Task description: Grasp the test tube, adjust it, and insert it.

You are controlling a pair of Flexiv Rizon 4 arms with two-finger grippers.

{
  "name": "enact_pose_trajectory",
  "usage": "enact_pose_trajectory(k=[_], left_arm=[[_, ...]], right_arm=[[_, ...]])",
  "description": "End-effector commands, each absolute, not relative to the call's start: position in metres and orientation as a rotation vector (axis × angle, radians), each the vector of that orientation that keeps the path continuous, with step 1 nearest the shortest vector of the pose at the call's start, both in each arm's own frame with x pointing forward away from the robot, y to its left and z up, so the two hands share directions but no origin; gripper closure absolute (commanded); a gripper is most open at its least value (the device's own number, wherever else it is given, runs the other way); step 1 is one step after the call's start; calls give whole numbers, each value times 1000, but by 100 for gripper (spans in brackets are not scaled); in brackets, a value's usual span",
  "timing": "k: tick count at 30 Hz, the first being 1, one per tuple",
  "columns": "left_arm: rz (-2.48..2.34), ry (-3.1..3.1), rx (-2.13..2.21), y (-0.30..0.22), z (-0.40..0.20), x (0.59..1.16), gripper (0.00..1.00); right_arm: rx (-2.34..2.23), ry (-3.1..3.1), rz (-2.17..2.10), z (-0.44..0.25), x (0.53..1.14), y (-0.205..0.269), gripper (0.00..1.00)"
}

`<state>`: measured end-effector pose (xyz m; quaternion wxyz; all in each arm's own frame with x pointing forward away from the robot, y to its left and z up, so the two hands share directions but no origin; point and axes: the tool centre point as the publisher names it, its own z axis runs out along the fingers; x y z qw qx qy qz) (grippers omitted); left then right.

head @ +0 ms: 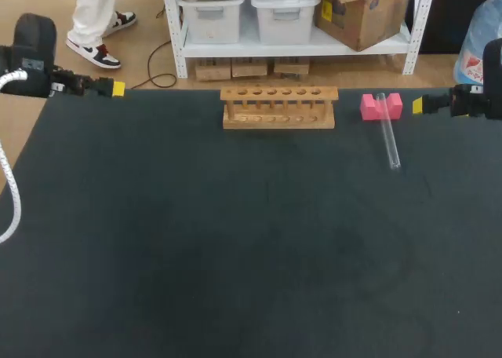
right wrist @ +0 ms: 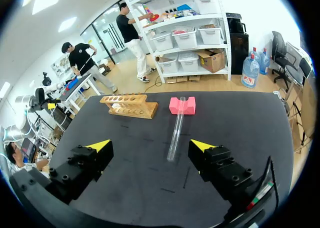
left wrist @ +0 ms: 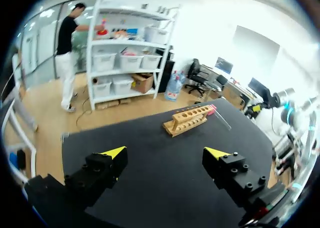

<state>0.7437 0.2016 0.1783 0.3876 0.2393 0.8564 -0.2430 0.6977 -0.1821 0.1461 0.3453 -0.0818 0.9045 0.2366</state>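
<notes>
A clear glass test tube (head: 388, 134) lies with its far end resting in a pink block (head: 381, 106) and its near end on the black table. A wooden rack (head: 279, 107) with a row of holes stands at the back middle. My right gripper (head: 419, 104) hangs open at the far right edge, just right of the pink block. In the right wrist view the test tube (right wrist: 176, 129) lies ahead of the right gripper (right wrist: 150, 145), and nothing is between its fingers. My left gripper (head: 118, 89) is open at the far left back corner. From the left wrist the left gripper (left wrist: 167, 151) is seen open, far from the rack (left wrist: 190, 120).
The black table (head: 235, 240) spreads wide in front of the rack. Its back edge runs just behind the rack and the pink block.
</notes>
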Motion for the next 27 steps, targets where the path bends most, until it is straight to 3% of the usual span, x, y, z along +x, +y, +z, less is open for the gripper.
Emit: enact_pose_trajectory(k=[1,27], left_arm=[[-909,1909,880,201,172,759,0],[-890,1494,1260,133,136,782,0]], right_arm=[[-211,2349,609,147,697,-182,0],[-211,2349,609,147,697,-182,0]])
